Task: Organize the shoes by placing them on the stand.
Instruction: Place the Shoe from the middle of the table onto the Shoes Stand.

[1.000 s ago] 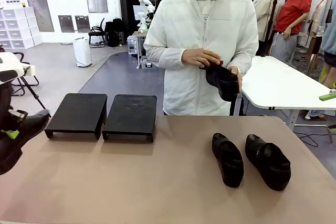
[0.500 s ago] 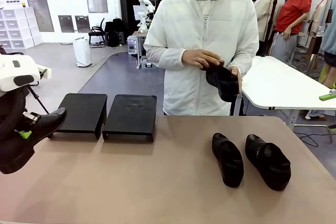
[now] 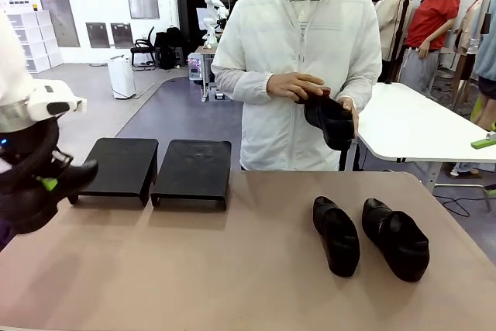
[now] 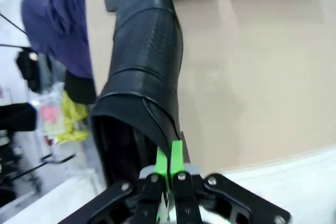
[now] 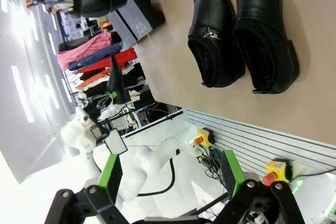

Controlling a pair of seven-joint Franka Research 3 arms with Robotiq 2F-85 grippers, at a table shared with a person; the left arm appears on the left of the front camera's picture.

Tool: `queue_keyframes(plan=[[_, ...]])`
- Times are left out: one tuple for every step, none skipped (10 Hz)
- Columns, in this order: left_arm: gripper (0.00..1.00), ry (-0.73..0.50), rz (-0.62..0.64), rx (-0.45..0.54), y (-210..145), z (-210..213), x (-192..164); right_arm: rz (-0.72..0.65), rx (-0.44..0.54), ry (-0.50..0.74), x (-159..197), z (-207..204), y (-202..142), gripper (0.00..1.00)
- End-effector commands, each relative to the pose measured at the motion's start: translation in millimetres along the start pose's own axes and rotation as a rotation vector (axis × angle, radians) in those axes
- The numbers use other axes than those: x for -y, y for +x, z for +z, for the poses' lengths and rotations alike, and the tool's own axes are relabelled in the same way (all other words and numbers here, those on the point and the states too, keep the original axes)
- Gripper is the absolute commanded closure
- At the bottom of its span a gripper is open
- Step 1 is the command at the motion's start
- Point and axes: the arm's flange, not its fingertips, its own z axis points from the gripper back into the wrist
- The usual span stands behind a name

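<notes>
At the table [image 3: 232, 269], the left claw [image 4: 169, 157] pinches a shoe [image 4: 147, 51] by its heel, toe toward the stand [image 3: 116, 162].

Open tabletop [image 3: 232, 269] lies between the stand [image 3: 191, 167] and two resting shoes [image 3: 336, 236].

White arm [image 3: 22, 106], black left pincer [image 4: 170, 153] (green pads [image 4: 162, 167], seemingly).

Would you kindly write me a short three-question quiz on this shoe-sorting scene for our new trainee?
1. True or false: the person's hands are empty.
2. The left arm's fingers are shut on: A nothing; B a glossy black leather slip-on shoe; C a cardboard box.
3. How many shoes lie on the tan table?
Key: 1 false, they hold a black shoe. 2 B. 3 two shoes.
</notes>
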Motion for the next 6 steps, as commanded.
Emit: queue_keyframes(plan=[[1.00,-0.050,0.000,0.108,55.9,-28.8,-20.7,0.011,-0.005,-0.011,-1.5,2.6,-0.9,0.00],[1.00,-0.052,-0.035,0.149,76.7,-49.1,-27.5,0.011,-0.005,-0.011,-1.5,2.6,-0.9,0.00],[1.00,-0.045,-0.044,0.195,99.5,-64.4,-33.8,0.011,-0.005,-0.011,-1.5,2.6,-0.9,0.00],[1.00,-0.037,-0.027,0.253,124.1,-77.6,-42.1,0.011,-0.005,-0.011,-1.5,2.6,-0.9,0.00],[1.00,-0.044,0.019,0.290,140.4,-89.2,-52.0,0.011,-0.005,-0.011,-1.5,2.6,-0.9,0.00],[1.00,-0.008,0.067,0.295,149.5,-99.6,-56.8,0.011,-0.005,-0.011,-1.5,2.6,-0.9,0.00]])
